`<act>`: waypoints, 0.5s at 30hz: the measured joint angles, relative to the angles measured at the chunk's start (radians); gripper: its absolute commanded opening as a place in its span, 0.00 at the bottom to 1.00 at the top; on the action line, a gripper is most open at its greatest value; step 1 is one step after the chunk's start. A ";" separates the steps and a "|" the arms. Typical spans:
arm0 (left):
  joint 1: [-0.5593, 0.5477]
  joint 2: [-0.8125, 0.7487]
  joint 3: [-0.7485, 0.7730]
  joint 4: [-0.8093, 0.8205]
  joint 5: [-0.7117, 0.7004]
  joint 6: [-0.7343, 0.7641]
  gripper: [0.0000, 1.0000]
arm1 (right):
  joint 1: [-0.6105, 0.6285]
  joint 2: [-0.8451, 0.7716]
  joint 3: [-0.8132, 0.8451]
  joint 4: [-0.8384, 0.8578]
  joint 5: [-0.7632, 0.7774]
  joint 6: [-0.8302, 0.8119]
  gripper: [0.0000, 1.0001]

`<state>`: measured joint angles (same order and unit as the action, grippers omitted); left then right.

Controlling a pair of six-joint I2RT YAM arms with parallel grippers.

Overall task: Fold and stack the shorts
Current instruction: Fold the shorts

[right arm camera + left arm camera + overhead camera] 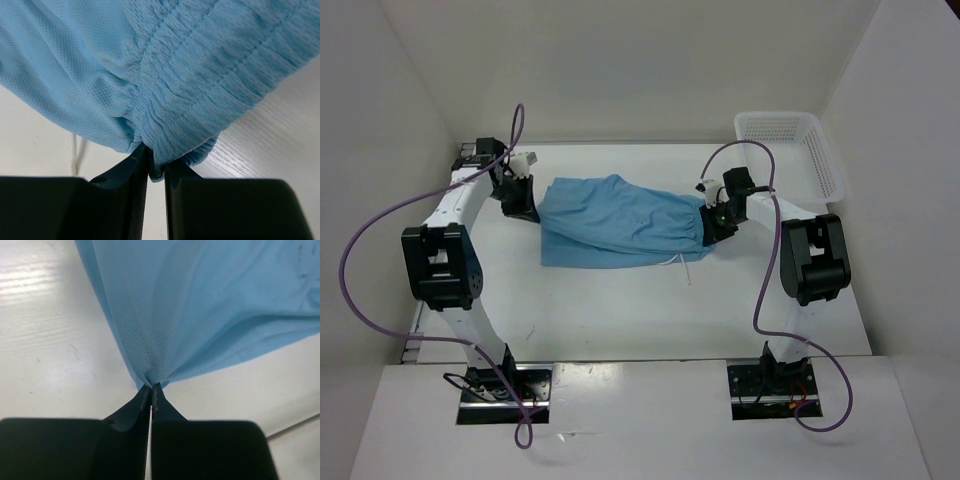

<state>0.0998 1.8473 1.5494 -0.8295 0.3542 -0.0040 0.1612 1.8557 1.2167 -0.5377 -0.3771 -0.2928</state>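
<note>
The light sky-blue shorts lie stretched across the middle of the white table, folded lengthwise, leg hems to the left and gathered waistband to the right. My left gripper is shut on the hem corner of the shorts, its fingertips pinching a small tuck of fabric. My right gripper is shut on the elastic waistband, with a fold of it caught between the fingers. A thin white drawstring trails from under the waistband; it also shows in the right wrist view.
A white mesh plastic basket stands at the back right corner of the table. White walls close in the table at the left, back and right. The table's near edge runs just ahead of the arm bases.
</note>
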 measured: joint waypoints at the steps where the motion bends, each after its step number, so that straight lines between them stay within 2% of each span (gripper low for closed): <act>1: -0.002 -0.005 0.003 -0.019 0.005 0.000 0.00 | 0.000 0.000 0.000 0.000 0.000 0.000 0.12; 4: -0.002 -0.014 -0.032 -0.072 0.019 0.000 0.00 | 0.000 0.000 0.000 0.000 0.003 -0.001 0.12; 9: -0.002 -0.011 -0.233 -0.111 0.032 0.000 0.01 | 0.004 0.000 0.000 0.001 0.010 -0.007 0.16; 12: -0.002 0.006 -0.310 -0.120 0.032 0.000 0.04 | 0.006 0.000 0.000 0.001 0.015 -0.012 0.26; 13: -0.003 0.021 -0.315 -0.119 0.032 0.000 0.05 | 0.006 0.000 0.000 0.001 0.017 -0.012 0.40; 15: -0.002 0.046 -0.315 -0.103 0.032 0.000 0.06 | 0.007 0.000 0.000 0.002 0.025 -0.015 0.54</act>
<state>0.0975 1.8931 1.2339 -0.9325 0.3859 -0.0040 0.1680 1.8557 1.2171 -0.5362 -0.3519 -0.3080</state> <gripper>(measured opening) 0.049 0.434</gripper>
